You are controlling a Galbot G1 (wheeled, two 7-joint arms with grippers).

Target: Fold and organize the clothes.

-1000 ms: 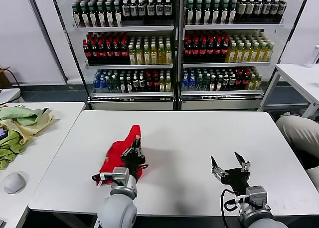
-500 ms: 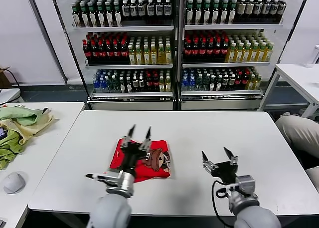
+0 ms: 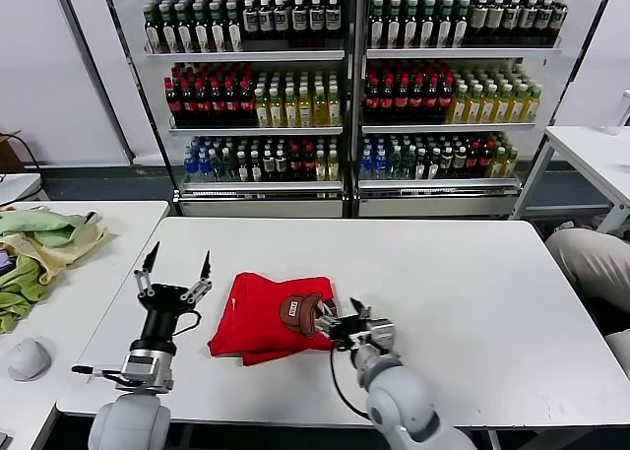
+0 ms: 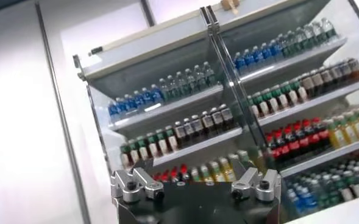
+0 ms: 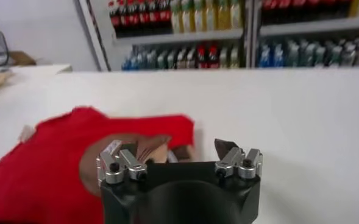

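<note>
Green and yellow cloths (image 3: 37, 251) far left, bottle shelves (image 3: 349, 96) up top. Red T-shirt (image 3: 268, 317) folded lower centre, long axis left-right. My left gripper (image 3: 175, 270) wide, empty; right gripper (image 3: 346, 324) wide at shirt's right edge.

L gripper (image 3: 177, 273) released shirt (image 3: 264, 317); R gripper (image 3: 346, 324) approached

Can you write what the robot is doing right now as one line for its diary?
left gripper: open, raised beside shirt | right gripper: open, at shirt's right edge | bright red cotton T-shirt with cartoon print: folded on white table
</note>
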